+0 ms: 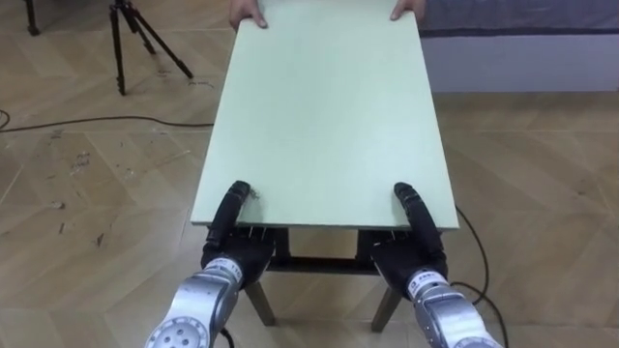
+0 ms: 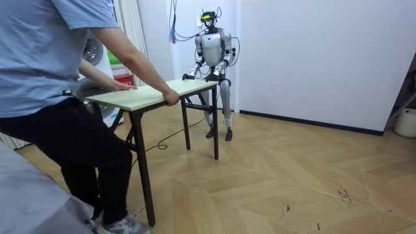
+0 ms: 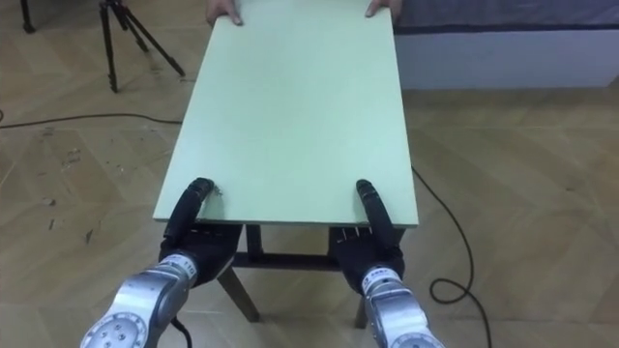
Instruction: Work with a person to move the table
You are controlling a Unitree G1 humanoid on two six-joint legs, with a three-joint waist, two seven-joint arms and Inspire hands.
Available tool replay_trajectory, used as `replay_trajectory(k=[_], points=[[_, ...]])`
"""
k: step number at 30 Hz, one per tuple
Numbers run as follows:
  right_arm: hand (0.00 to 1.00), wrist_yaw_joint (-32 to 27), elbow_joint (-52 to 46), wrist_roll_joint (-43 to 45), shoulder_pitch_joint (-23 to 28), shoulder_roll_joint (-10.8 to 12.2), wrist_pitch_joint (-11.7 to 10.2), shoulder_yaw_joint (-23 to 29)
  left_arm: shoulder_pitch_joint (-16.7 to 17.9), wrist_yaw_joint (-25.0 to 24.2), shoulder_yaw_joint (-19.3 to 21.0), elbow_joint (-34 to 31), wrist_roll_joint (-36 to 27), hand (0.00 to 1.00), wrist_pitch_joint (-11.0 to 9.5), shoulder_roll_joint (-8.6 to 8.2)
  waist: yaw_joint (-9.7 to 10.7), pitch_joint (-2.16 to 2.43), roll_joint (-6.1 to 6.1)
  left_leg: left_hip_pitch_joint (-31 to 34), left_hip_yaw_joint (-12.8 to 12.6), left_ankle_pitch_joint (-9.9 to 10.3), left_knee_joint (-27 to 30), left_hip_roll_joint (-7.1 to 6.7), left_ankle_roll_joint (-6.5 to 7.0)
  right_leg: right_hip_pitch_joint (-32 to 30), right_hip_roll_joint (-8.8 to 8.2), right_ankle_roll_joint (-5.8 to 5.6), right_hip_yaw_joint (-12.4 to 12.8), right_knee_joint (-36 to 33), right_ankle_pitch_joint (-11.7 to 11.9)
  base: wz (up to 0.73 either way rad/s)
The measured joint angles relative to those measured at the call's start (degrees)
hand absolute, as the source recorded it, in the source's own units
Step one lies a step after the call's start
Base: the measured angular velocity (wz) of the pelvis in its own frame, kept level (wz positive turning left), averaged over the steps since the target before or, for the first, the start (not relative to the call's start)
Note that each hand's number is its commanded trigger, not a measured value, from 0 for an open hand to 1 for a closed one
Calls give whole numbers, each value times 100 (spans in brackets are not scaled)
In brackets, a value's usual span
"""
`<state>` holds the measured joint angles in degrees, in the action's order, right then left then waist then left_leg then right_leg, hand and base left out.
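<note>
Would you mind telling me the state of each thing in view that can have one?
table: upright, top bare, held at both short ends.
left hand: shut on the table's near edge, thumb on top.
right hand: shut on the near edge the same way.
person's hands: gripping the far edge.
tripod: standing on the floor, legs spread.

left hand (image 1: 235, 253): closed on the near edge of the pale green rectangular tabletop (image 1: 329, 116) - thumb on top
right hand (image 1: 404, 255): likewise closed on that edge
person's hands (image 1: 248, 14): on the far edge, cut off by the picture's top
black tripod (image 1: 135, 39): upper part cut off
dark table legs (image 1: 261, 302): largely hidden by the top
room view: both robot hands too small to read
</note>
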<state>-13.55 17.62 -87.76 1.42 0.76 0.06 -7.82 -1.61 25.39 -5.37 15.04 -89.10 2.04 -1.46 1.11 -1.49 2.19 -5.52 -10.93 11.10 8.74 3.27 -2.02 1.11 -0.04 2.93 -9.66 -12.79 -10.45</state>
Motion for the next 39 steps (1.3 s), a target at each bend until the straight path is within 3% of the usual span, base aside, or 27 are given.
replay_trajectory(k=[8,18,23,25,26,27,28,29,30,31,33,35,36,39], points=[[100,-21,-237,20,85,-20,-8,-1,27,-126,-17,-60,87,100,15,-9,13,6,4,17,12,0,-1,2,0,-3,-3,0,2,0,0,1],[100,67,-1068,56,725,-218,-63,-316,925,-355,-171,-997,387,100,16,-8,2,41,11,14,2,0,1,6,0,1,12,1,122,-1,1,0],[100,341,-1156,15,1019,-286,-129,-487,1271,-622,-250,-1144,558,100,-3,34,13,56,5,11,-44,0,0,-3,-1,17,47,1,527,-8,1,5],[100,444,-1229,16,1176,-287,-176,-505,1394,-684,-319,-1230,635,100,-14,34,13,58,2,-16,-62,0,-5,4,0,15,72,1,514,-80,1,7],[100,517,-1242,18,1272,-293,-190,-507,1496,-714,-389,-1287,663,100,-54,36,11,59,13,-84,4,-3,-21,37,4,-55,114,0,446,-307,0,-24],[100,540,-1243,37,1326,-303,-186,-516,1599,-786,-440,-1309,687,100,-108,38,-17,21,99,-222,320,-12,-65,223,15,-481,212,-83,305,-1045,-81,-35],[100,548,-1240,59,1339,-287,-182,-552,1687,-860,-446,-1334,701,100,-153,59,-17,17,178,-234,564,8,-65,311,24,-721,292,-50,356,-1138,-123,-64],[100,547,-1302,104,1278,-289,-179,-722,1880,-1048,-436,-1468,712,100,-318,96,-24,58,94,-127,632,52,10,324,8,-1089,351,107,453,-430,42,-47],[100,547,-1388,155,1280,-294,-206,-784,1944,-1100,-421,-1554,714,100,-384,96,-35,43,27,-74,537,154,96,256,-51,-1229,190,116,356,-107,726,-15],[100,605,-1436,195,1352,-394,-387,-851,1965,-1127,-542,-1508,750,100,-412,7,9,17,164,-87,405,374,172,310,-110,-1304,129,81,160,-317,752,28],[100,707,-1446,71,1437,-482,-643,-888,1959,-1127,-789,-1564,887,100,-485,28,29,14,107,-103,156,284,-27,245,-103,-1323,110,32,176,-415,716,36],[100,758,-1458,-14,1441,-462,-717,-883,1876,-1129,-852,-1592,990,100,-568,55,35,0,24,-55,148,289,-84,200,-94,-1362,89,-7,169,-380,675,19],[100,767,-1459,-44,1445,-461,-766,-898,1862,-1129,-876,-1608,1008,100,-596,70,52,14,-12,2,143,289,-67,158,-92,-1402,74,-18,156,-388,675,13],[100,769,-1459,-84,1464,-462,-831,-907,1863,-1129,-976,-1646,1007,100,-653,117,49,13,-30,35,32,318,18,87,-37,-1403,7,-86,172,-394,703,1]])
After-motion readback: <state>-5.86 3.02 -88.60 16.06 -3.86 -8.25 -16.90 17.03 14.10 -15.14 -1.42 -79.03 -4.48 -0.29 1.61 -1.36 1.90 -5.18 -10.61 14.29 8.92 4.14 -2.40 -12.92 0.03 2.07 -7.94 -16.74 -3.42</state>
